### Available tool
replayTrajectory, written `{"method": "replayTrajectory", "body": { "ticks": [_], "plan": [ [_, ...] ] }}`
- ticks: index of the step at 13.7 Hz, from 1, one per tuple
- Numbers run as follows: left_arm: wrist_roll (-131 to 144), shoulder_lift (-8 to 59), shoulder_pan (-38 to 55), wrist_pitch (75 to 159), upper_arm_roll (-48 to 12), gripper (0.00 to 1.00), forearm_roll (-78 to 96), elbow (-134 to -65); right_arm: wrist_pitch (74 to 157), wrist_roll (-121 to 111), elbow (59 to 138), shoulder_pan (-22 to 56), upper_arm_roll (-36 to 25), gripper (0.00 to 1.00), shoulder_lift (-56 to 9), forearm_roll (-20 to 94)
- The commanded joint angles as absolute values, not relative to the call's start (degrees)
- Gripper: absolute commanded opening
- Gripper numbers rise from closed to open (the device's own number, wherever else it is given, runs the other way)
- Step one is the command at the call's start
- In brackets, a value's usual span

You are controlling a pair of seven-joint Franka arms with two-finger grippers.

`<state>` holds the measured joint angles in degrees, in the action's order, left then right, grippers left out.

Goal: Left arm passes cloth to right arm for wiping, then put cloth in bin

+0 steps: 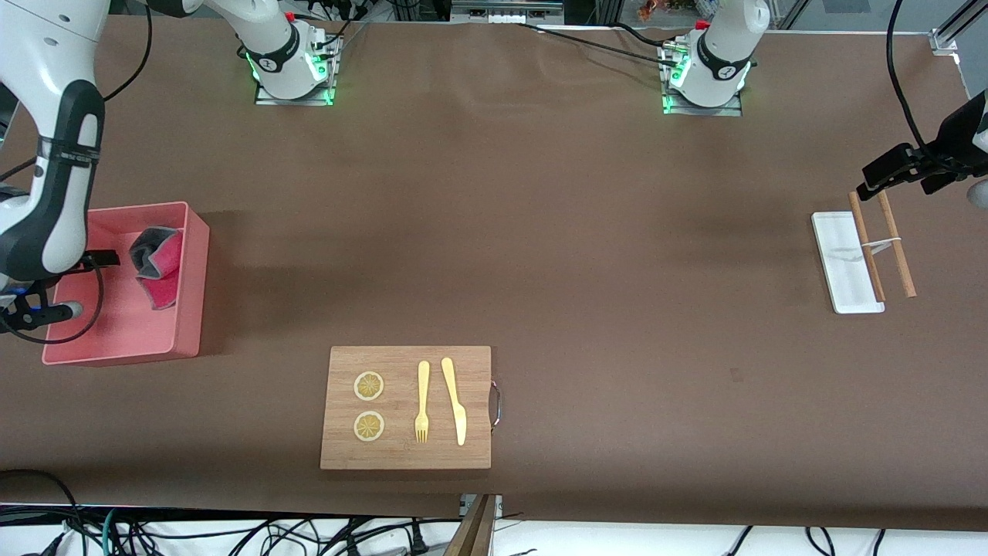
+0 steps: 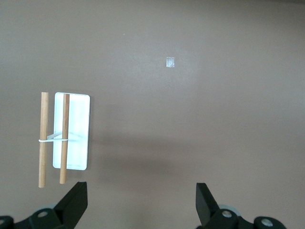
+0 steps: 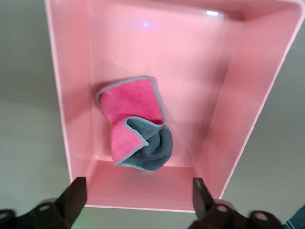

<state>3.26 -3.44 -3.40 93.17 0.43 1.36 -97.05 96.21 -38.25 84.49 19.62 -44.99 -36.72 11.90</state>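
Observation:
The cloth (image 1: 158, 266), magenta-pink with a dark grey side, lies crumpled in the salmon-pink bin (image 1: 193, 286) at the right arm's end of the table. In the right wrist view the cloth (image 3: 136, 136) rests loose on the floor of the bin (image 3: 71, 95), touching no finger. My right gripper (image 3: 139, 200) hangs open over the bin with nothing between its fingers; in the front view this right gripper (image 1: 81, 286) is partly cut off. My left gripper (image 2: 141, 202) waits open and empty above the bare table at the left arm's end, seen in the front view on the right.
A wooden cutting board (image 1: 407, 455) with two lemon slices (image 1: 369, 386), a yellow fork (image 1: 422, 401) and a yellow knife (image 1: 454, 400) lies near the front edge. A small flat white tray (image 1: 841, 262) with two wooden sticks (image 1: 895, 243) across it lies below the left gripper.

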Motion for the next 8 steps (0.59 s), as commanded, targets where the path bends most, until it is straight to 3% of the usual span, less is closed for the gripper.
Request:
{"method": "replayTrajectory", "body": {
  "ticks": [1,5,8],
  "plan": [
    [0.6,-3.5,-4.1,91.5,0.7,1.00,0.8,-95.9,91.1,-38.7,79.8,19.3,-44.5,1.00,-34.3,13.4],
    [0.8,-3.0,-4.0,91.4,0.4,1.00,0.9,-95.8,82.5,-31.3,73.5,19.8,-43.7,1.00,-32.5,13.3],
    [0.9,-1.8,-4.0,91.4,0.3,1.00,1.1,-94.1,80.2,-21.7,73.0,17.9,-34.9,1.00,-26.4,9.0]
  ]
}}
